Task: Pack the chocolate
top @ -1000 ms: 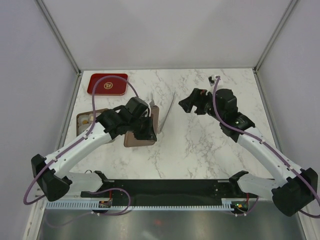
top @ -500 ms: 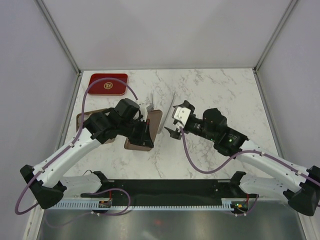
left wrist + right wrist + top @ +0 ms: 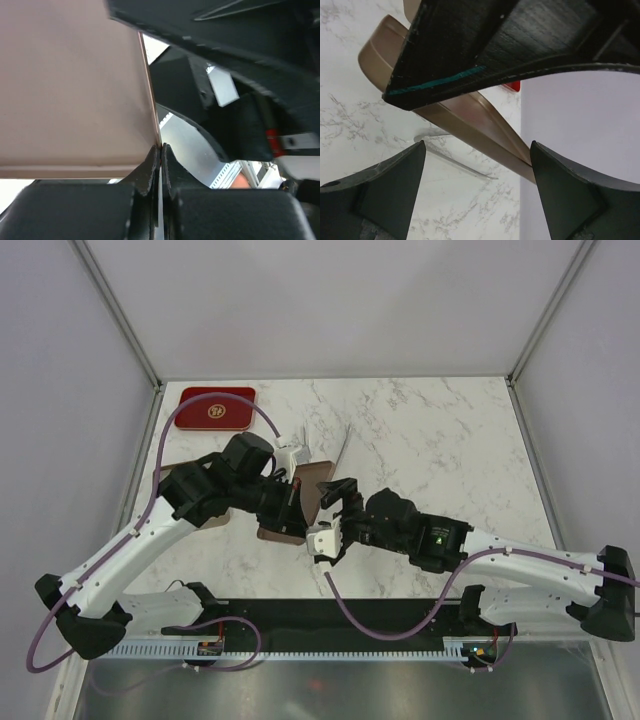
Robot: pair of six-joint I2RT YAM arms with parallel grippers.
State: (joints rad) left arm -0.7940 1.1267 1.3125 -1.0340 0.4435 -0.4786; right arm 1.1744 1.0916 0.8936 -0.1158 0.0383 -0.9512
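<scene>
My left gripper (image 3: 292, 502) is shut on the edge of a flat tan-brown box lid (image 3: 308, 478) and holds it tilted above the table. In the left wrist view the closed gripper (image 3: 160, 150) pinches the thin rim of the lid (image 3: 75, 90). My right gripper (image 3: 325, 515) is open, right beside the lid's right edge. In the right wrist view the gripper (image 3: 477, 170) has its fingers spread wide, with the lid (image 3: 470, 117) crossing just above the gap. The chocolate pieces are hidden under the left arm. Only a corner of their brown box (image 3: 166, 474) shows.
A red tray (image 3: 215, 408) with a gold emblem lies at the far left. A pair of thin metal tongs lies just beyond the lid, also in the right wrist view (image 3: 455, 160). The two grippers are very close together at the table's left-middle.
My right arm has swung from the far right down and left to the lid's right edge. My left gripper, still holding the lid, has shifted slightly.
</scene>
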